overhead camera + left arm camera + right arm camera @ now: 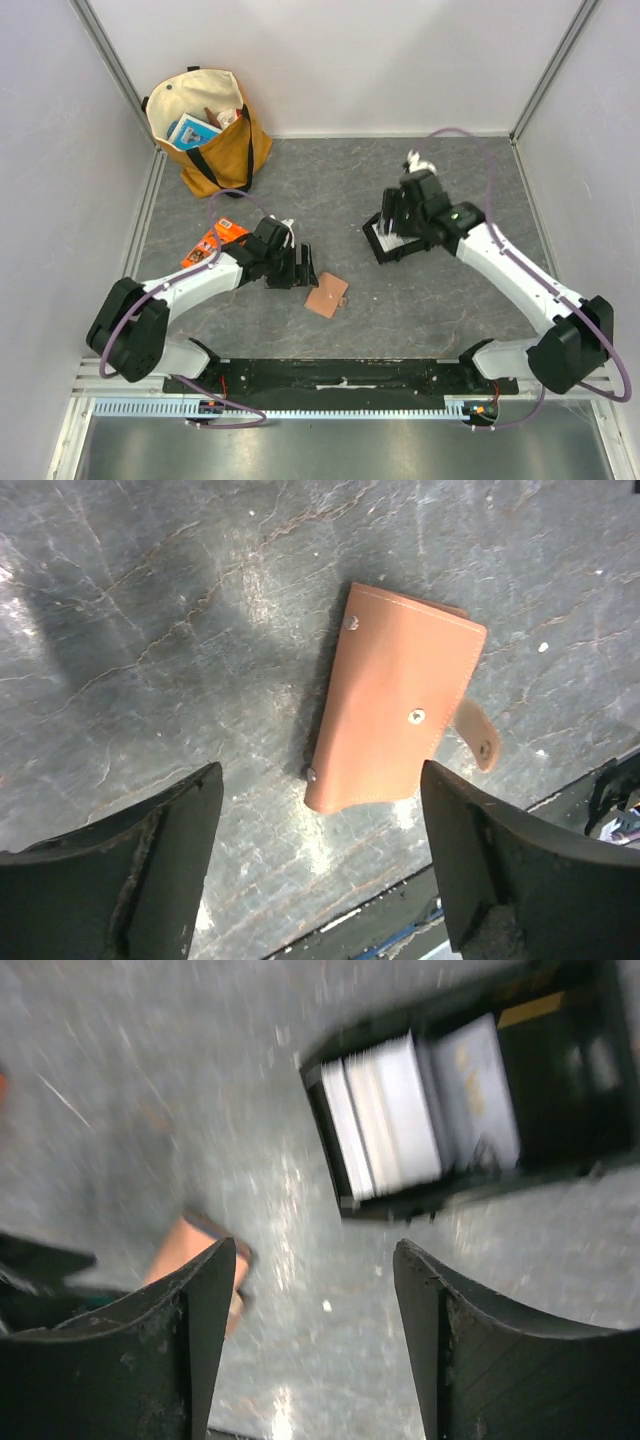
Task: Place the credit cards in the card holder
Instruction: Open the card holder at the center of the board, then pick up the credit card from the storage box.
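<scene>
Risking a slipped pinch on thin cards
Left gripper (320,780), spread and empty, hangs over the closed card holder (395,695) lying flat on the table (400,320); farther off, right gripper (315,1255), also spread, faces credit cards (385,1125) packed in the black tray (470,1192).

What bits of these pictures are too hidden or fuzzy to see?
Left wrist view: the flat tan-brown leather card holder lies folded shut, hiding its inside.
Right wrist view: the white cards in the black plastic tray are motion-blurred; their count is unclear.
Top view: the right arm covers most of that tray; things inside the yellow canvas bag are too small.
</scene>
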{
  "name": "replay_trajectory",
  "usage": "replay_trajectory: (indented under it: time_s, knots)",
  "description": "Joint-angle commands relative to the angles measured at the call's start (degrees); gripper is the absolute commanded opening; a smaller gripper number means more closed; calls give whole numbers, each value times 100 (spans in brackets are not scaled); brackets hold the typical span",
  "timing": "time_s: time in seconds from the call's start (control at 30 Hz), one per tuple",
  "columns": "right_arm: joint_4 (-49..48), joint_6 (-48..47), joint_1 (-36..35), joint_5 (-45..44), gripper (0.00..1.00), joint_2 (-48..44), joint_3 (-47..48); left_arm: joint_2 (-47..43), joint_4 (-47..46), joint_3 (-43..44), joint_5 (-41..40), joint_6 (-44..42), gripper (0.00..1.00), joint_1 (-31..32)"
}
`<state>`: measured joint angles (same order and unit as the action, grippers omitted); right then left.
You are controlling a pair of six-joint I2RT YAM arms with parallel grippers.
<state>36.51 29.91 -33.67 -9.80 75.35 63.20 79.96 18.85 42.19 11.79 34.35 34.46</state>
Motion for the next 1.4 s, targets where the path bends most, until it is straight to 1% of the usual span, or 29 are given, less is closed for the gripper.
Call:
replay_trajectory:
  time_s: [0.0, 0.07, 0.17, 0.23, 0.3, 0.33, 0.47, 0.57, 0.63, 0.8, 1.03, 1.2, 1.37]
  knots:
    - [364, -547, 764, 680, 73, 513, 1359, -367, 829, 736, -352, -138, 88, -18]
    - [549, -644, 958, 725, 76, 909, 1642, -359, 927, 956, -440, -253, 89, -18]
    - [366, -785, 1257, 795, 77, 1349, 1538, -219, 858, 1045, -590, -437, 90, -18]
    - [-115, -899, 1380, 962, 78, 1438, 1258, -113, 770, 1028, -669, -621, 90, -1]
    - [-774, -1004, 1521, 1461, 79, 1526, 889, -78, 751, 958, -879, -736, 90, -9]
    - [-882, -944, 1608, 1594, 79, 1657, 861, -77, 769, 940, -950, -797, 90, -1]
    - [-1040, -1040, 1750, 2034, 79, 2141, 984, -112, 840, 966, -854, -912, 90, -9]
    - [-1207, -1101, 1837, 1877, 81, 2291, 923, -104, 778, 940, -819, -904, 90, 0]
    - [-1226, -1110, 1943, 2086, 81, 2440, 913, -60, 760, 931, -810, -860, 90, -1]
    - [-1287, -1145, 2022, 2526, 82, 2589, 843, 10, 673, 843, -792, -798, 90, 0]
    - [-1401, -1101, 2022, 3107, 83, 2871, 755, 230, 672, 975, -705, -842, 89, -9]
    - [-1410, -1181, 2022, 3204, 84, 2906, 685, 283, 655, 992, -696, -842, 89, -9]
    - [-1419, -1189, 2022, 3379, 83, 2696, 667, 379, 646, 1054, -652, -816, 89, -1]
